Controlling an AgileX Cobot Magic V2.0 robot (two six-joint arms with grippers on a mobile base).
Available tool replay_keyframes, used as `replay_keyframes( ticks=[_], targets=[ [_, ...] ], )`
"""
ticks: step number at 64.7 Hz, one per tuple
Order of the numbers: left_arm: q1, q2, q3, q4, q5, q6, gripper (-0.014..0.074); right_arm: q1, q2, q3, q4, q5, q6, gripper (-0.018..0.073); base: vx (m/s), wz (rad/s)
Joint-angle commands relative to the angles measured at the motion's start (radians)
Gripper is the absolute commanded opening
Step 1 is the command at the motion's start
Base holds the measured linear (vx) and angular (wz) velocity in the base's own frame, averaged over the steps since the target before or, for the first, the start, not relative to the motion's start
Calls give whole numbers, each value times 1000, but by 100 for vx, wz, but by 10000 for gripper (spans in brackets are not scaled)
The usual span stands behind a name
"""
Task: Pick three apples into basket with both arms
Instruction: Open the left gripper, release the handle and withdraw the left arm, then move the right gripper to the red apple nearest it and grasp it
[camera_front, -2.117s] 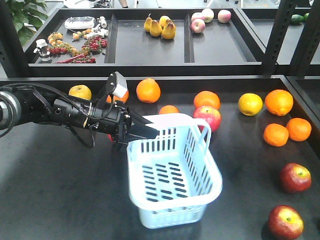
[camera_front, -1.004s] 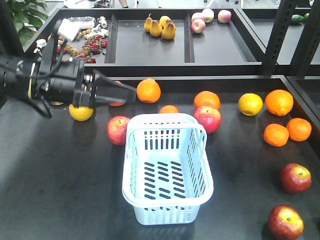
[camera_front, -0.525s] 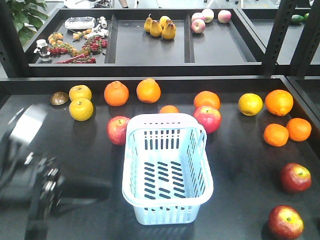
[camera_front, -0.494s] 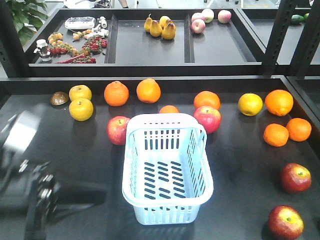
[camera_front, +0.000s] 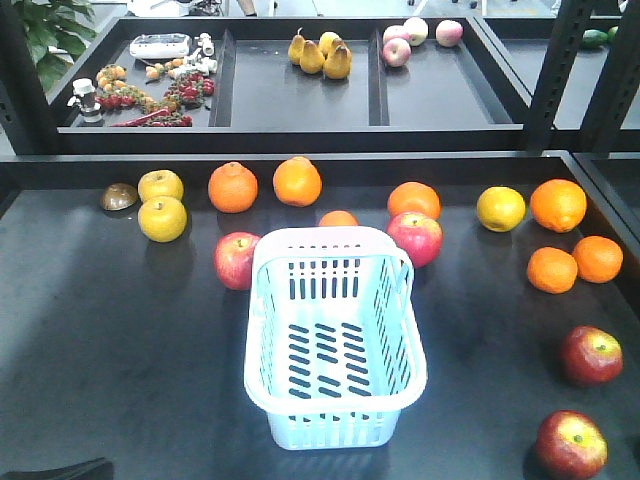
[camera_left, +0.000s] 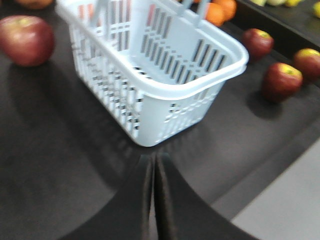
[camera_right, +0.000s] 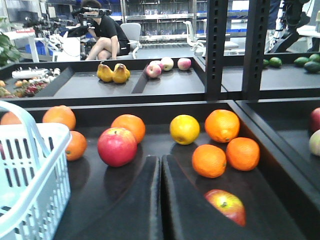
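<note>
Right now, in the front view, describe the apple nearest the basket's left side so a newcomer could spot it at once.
Find the pale blue basket in the middle of the black table. Just off its far left corner lies a red apple. It is the only red fruit on that side: behind it sits an orange, and further left a yellow fruit.

The left gripper (camera_left: 153, 161) shows as two matte black fingers, narrow at the tips and flaring wide toward the base, with only a thin seam between them. The right gripper (camera_right: 161, 161) looks alike: smooth, black, tapered. The front view catches only a dark, rounded sliver of the left arm (camera_front: 55, 469).
</note>
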Motion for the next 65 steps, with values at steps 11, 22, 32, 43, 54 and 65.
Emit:
replay_keyframes(
  ticks=[11,22,32,43,54,65],
  targets=[
    [1,0,19,-95,43,1,-8,-2,-3,12,271,-79,77,-8,0,0],
    [1,0,19,-97,46,1,-8,-2,-3,12,606,-71,131,-8,0,0],
    [1,0,19,-96,46,2,-8,-2,-3,-56,700,1,76,-6,0,0],
    [1,0,19,-96,46,2,-8,-2,83,-314,561,193,-132,-3,0,0],
    [1,0,19,-96,46,2,-8,-2,347,-606,242,424,-140,1,0,0],
    [1,0,19,-96,46,2,-8,-2,597,-781,-76,607,5,64,0,0]
  ],
)
